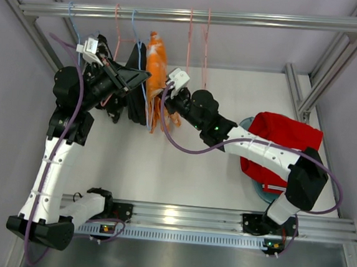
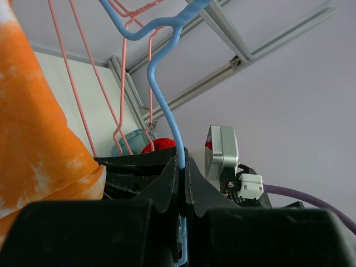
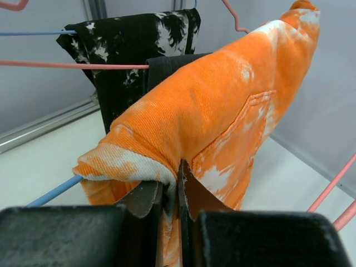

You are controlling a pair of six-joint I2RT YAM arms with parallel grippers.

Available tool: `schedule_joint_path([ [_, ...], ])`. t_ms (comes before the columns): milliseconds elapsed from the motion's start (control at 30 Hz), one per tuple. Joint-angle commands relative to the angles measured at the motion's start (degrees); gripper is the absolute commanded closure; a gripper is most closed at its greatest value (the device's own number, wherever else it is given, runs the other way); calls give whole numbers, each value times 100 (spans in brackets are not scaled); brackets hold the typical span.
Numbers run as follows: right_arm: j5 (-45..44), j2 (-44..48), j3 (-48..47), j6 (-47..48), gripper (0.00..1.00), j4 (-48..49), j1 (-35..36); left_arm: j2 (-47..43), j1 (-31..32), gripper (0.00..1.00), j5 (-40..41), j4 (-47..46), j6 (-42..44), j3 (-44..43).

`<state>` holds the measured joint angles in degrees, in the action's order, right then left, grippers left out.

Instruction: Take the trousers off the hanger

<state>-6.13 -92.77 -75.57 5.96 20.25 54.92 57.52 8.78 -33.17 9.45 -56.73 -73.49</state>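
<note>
The orange trousers with white markings (image 1: pixel 156 66) hang over a blue hanger (image 1: pixel 145 102) from the top rail. My right gripper (image 1: pixel 168 107) is shut on a fold of the orange trousers (image 3: pixel 222 117) at their lower edge. My left gripper (image 1: pixel 139 77) is shut on the blue hanger's wire (image 2: pixel 167 117), just left of the orange cloth (image 2: pixel 39 128). The plain red trousers (image 1: pixel 277 145) lie in a teal bowl (image 1: pixel 262 189) at the right, under my right arm.
Black patterned trousers (image 3: pixel 133 39) hang on a neighbouring hanger behind the orange pair. Several empty pink hangers (image 1: pixel 198 41) and a blue one (image 1: pixel 72 21) hang on the metal rail (image 1: pixel 195 16). Frame posts stand at the back corners.
</note>
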Motion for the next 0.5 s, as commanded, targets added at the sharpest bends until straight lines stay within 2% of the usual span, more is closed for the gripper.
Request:
schedule_joint_path([
  [0, -108, 365, -380, 11, 100, 330, -200, -259, 1, 100, -216, -998, 153, -60],
  [167, 270, 602, -56, 99, 100, 313, -192, -197, 1, 100, -164, -998, 83, -103],
  [267, 411, 638, 139, 2, 93, 243, -122, -136, 1, 100, -129, -1015, 22, -156],
  [433, 323, 541, 227, -173, 88, 198, 63, -65, 1, 100, -102, -1060, -40, -235],
  [467, 306, 515, 218, -191, 82, 207, 115, -65, 1, 100, -102, -1060, -49, -270],
])
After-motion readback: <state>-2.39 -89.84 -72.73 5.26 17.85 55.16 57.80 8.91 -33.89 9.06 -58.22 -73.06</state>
